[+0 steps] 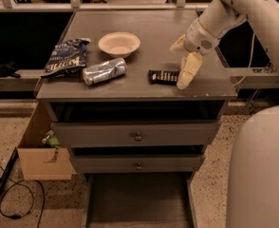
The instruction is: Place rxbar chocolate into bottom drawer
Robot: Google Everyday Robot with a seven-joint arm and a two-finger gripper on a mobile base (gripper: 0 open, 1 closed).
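The rxbar chocolate (163, 76), a small flat black wrapper with white lettering, lies on the grey cabinet top (153, 27) near its front right. My gripper (181, 61) hangs just over the bar's right end. It is open and holds nothing, and one pale finger (187, 71) points down beside the bar. The bottom drawer (139, 203) is pulled out below the cabinet. Its flat floor is bare.
A crushed silver can (104, 71), a dark-blue chip bag (66, 57) and a pale bowl (119, 43) sit on the left half of the top. Two upper drawers with knobs (137, 137) are shut. A cardboard box (40, 151) stands at the cabinet's left. My white base (260, 175) fills the lower right.
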